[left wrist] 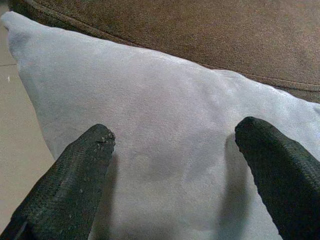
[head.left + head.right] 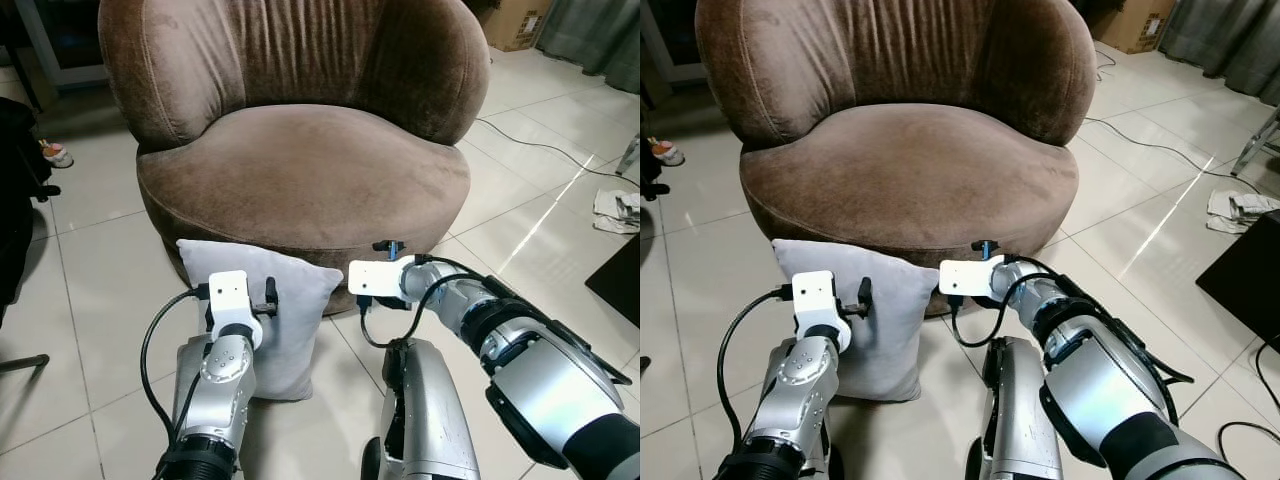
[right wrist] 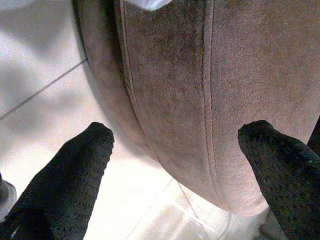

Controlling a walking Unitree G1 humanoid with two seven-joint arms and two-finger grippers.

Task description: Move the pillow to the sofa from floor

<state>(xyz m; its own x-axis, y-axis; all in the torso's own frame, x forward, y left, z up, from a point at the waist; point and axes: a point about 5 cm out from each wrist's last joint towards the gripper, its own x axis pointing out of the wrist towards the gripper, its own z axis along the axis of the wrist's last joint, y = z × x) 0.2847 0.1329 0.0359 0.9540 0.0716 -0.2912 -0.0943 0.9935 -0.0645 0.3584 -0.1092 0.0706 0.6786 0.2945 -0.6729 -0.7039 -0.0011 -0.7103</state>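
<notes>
From the head views, a grey pillow (image 2: 285, 310) stands on the tiled floor (image 2: 90, 300), leaning against the front base of a brown sofa (image 2: 300, 170). The left hand (image 2: 268, 296) is at the pillow's face; the right hand (image 2: 985, 248) reaches toward the sofa base just beside the pillow's edge.

In the left wrist view, the fingers (image 1: 75, 175) are spread apart, released, over the pillow.

In the right wrist view, the fingers (image 3: 70, 175) are spread, empty, facing the sofa base.
</notes>
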